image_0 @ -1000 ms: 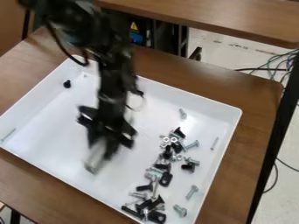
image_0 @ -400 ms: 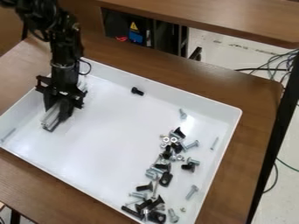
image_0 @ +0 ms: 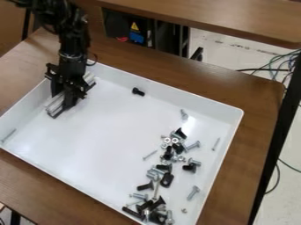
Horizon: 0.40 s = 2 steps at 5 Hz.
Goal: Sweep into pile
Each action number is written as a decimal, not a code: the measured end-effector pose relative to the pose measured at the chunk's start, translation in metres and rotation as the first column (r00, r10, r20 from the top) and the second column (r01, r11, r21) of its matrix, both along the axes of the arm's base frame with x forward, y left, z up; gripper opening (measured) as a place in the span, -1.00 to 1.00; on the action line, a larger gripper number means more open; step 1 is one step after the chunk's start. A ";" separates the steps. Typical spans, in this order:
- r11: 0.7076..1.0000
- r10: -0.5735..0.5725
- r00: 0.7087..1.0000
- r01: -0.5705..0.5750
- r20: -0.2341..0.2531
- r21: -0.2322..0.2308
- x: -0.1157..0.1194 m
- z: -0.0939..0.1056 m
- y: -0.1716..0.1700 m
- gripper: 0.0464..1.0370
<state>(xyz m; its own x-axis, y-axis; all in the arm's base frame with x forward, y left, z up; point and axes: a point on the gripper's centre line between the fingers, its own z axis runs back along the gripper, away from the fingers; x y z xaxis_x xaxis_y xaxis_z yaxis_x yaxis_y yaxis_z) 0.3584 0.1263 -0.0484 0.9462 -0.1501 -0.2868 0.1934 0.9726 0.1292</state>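
The pincer hangs over the tray's 10 to 11 o'clock part, clamped on a silvery grooved metal bar. The bar lies low along the tray floor, its long axis from 1 to 7 o'clock, one end showing on each side of the pincer. The white tray sits on the brown wooden tabletop. The task's screws, bolts, nuts and black fittings form a loose pile along the tray's 4 to 5 o'clock part, stretched roughly from 1 to 7 o'clock, with two pale hex nuts near its upper end. Beside it, a thin screw runs between 1 and 2 o'clock, and a silver bolt has its head toward 1 o'clock. Away from the pile lie a black screw near 12, its axis 10 to 4; a silver screw near 2, axis 11 to 5; a slim screw near 3, axis 1 to 7; and a long screw near 9, axis 1 to 7.
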 end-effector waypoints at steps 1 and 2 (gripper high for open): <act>0.987 -0.157 0.987 0.157 -0.022 0.013 0.014 -0.003 -0.025 -0.36; 0.978 -0.209 0.977 0.209 -0.049 0.012 0.016 -0.005 -0.045 -0.36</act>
